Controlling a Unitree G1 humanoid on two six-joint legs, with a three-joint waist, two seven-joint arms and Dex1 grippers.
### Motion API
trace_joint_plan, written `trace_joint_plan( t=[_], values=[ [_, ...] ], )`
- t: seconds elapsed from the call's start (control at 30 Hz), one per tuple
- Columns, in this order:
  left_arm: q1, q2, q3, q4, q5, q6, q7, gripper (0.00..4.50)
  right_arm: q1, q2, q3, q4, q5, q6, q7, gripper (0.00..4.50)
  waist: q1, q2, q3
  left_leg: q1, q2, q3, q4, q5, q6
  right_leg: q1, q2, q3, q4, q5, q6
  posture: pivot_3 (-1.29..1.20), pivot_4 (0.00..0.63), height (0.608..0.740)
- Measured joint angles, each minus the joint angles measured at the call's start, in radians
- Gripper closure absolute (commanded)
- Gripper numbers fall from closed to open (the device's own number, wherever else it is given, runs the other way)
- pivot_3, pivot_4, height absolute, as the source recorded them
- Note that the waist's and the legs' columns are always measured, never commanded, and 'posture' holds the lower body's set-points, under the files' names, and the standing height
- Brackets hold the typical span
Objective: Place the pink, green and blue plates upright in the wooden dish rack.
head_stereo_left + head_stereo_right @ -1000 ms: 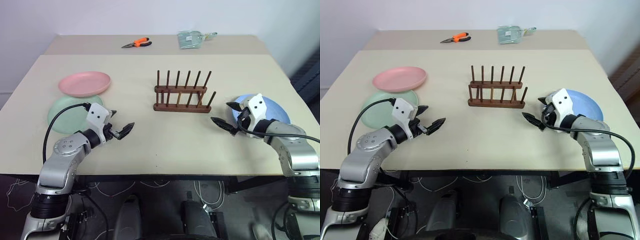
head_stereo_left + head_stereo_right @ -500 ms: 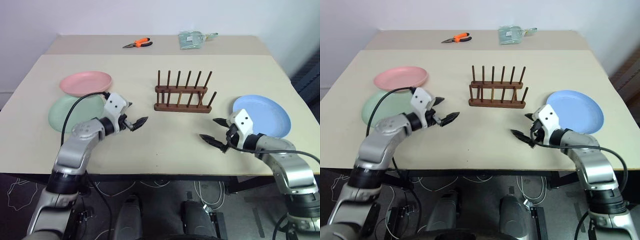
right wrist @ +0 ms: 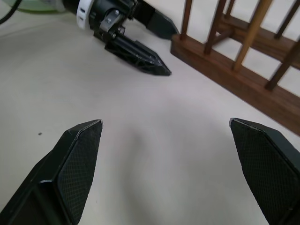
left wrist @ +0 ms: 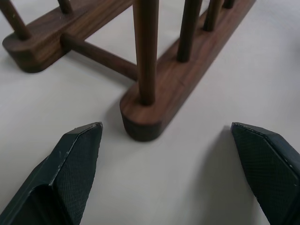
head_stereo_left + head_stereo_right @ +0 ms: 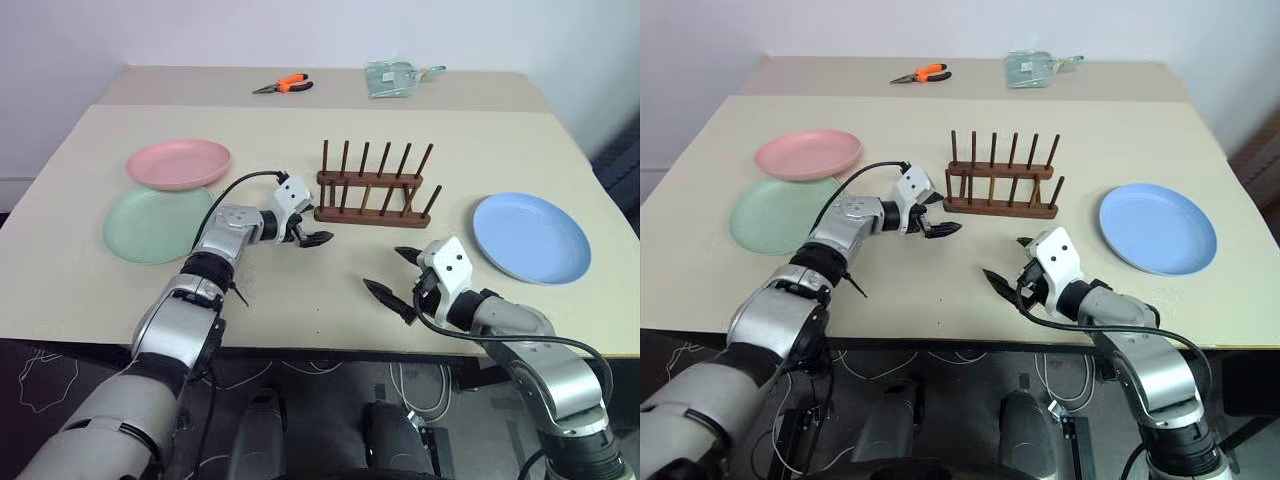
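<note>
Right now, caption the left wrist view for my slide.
Open left gripper at the end of the empty wooden dish rack.

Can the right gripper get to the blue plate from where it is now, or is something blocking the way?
Probably yes. The right gripper is open and empty, and the blue plate lies flat beside it with only bare table between them.

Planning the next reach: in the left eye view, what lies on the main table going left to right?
Green plate → left gripper → wooden dish rack → right gripper → blue plate. The pink plate overlaps the green one, so I left it out.
</note>
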Motion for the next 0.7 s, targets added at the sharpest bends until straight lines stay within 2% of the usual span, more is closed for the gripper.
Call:
trace_joint_plan(
  t=[0.07, 0.2, 0.27, 0.43, 0.53, 0.7],
  values=[
    [-0.005, -0.018, 0.01, 0.027, 0.002, -0.025, 0.0, 1.24, 0.015, -0.003, -0.008, 0.0, 0.0, -0.002, -0.001, 0.0, 0.0, 0.0, 0.0, 0.0, 0.0, 0.0, 0.0, 0.0, 0.0, 0.0, 0.0, 0.0, 0.0, 0.0, 0.0, 0.0, 0.15, 0.74],
    [-0.006, -0.035, 0.038, 0.059, 0.004, -0.053, 0.001, 3.23, 0.028, -0.01, -0.016, 0.0, -0.001, -0.017, 0.0, 0.0, 0.0, 0.0, 0.0, 0.0, 0.0, 0.0, 0.0, 0.0, 0.0, 0.0, 0.0, 0.0, 0.0, 0.0, 0.0, 0.0, 0.15, 0.74],
    [-0.006, -0.057, 0.05, 0.06, 0.008, -0.068, 0.008, 3.78, 0.028, -0.01, -0.017, 0.001, -0.001, -0.022, 0.0, 0.0, 0.0, 0.0, 0.0, 0.0, 0.0, 0.0, 0.0, 0.0, 0.0, 0.0, 0.0, 0.0, 0.0, 0.0, 0.0, 0.0, 0.15, 0.74],
    [0.029, -0.051, 0.063, 0.02, 0.015, -0.086, -0.03, 3.78, 0.02, -0.028, -0.016, 0.025, -0.005, -0.043, 0.021, 0.0, -0.001, 0.0, 0.0, 0.001, 0.0, 0.0, 0.0, 0.0, 0.0, 0.001, 0.0, 0.0, 0.001, 0.0, 0.001, 0.0, 0.15, 0.74],
    [0.086, -0.048, 0.061, -0.071, 0.009, -0.085, -0.099, 3.78, 0.008, -0.052, -0.016, 0.049, -0.007, -0.054, 0.046, 0.0, 0.0, 0.0, 0.0, 0.001, 0.0, 0.0, 0.0, 0.0, 0.0, 0.001, 0.0, 0.0, 0.001, 0.001, 0.001, 0.0, 0.15, 0.74],
    [0.254, 0.029, 0.007, -0.389, -0.002, -0.034, -0.289, 3.78, 0.046, -0.143, -0.047, 0.066, 0.009, -0.053, 0.129, 0.0, -0.002, 0.0, 0.0, 0.001, 0.0, 0.0, -0.001, 0.0, 0.0, 0.001, 0.0, 0.0, 0.001, 0.001, 0.001, 0.0, 0.15, 0.74]
  ],
)
